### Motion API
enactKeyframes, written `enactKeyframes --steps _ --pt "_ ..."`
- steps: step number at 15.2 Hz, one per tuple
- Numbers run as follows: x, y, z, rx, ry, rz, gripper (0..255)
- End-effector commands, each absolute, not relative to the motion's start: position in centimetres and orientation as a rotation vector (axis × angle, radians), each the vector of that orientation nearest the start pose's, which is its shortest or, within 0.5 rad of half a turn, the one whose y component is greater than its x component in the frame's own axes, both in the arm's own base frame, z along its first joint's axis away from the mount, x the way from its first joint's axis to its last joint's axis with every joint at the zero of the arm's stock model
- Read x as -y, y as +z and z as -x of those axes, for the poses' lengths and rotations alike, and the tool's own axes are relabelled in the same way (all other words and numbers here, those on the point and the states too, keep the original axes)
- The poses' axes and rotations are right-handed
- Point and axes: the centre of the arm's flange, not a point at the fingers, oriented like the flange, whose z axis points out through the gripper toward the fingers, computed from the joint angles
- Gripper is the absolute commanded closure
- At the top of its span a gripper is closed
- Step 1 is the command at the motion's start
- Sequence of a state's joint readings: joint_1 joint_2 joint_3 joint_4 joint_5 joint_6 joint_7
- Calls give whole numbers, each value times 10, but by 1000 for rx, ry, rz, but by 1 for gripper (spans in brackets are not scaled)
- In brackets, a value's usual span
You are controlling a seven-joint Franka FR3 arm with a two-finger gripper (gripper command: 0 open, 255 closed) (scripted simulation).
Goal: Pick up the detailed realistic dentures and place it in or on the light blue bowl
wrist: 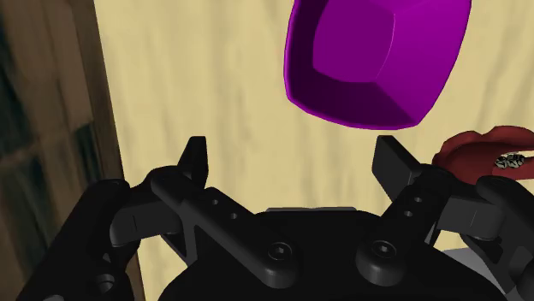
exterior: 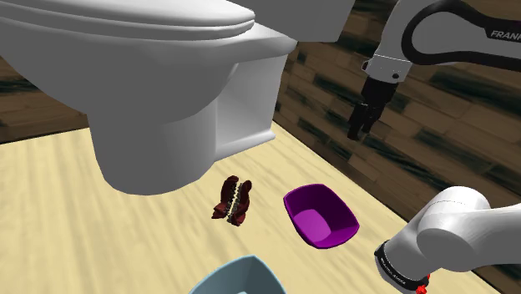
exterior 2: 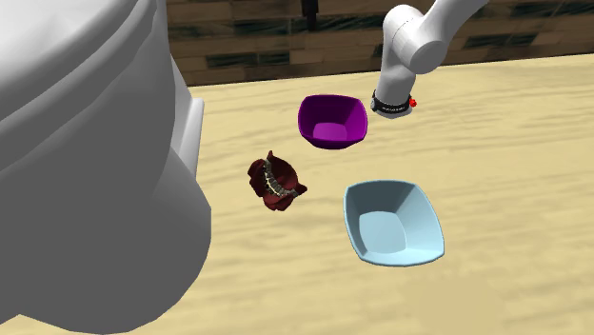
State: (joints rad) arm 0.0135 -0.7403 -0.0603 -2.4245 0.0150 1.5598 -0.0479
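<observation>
One white toilet (exterior: 150, 100), one set of dentures (exterior: 233, 200), one purple bowl (exterior: 321, 219), one light blue bowl (exterior 2: 392, 226)

Blue bowl (exterior: 238, 280) cut off btm edge, shoulder view.

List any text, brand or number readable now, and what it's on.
"FRANK", cut off at the shoulder view's right edge: on the white arm.
Pale marks on the black ring at the arm's base: too small to read.
Dentures, purple bowl, light blue bowl, toilet: no text.
</observation>
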Motion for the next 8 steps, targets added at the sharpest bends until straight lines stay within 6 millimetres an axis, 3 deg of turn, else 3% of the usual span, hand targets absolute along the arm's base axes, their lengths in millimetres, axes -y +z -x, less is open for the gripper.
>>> enactKeyframes --steps 1,8 --pt "17 543 -313 29 190 3075 0" --pt "-75 511 -339 -55 213 3132 0"
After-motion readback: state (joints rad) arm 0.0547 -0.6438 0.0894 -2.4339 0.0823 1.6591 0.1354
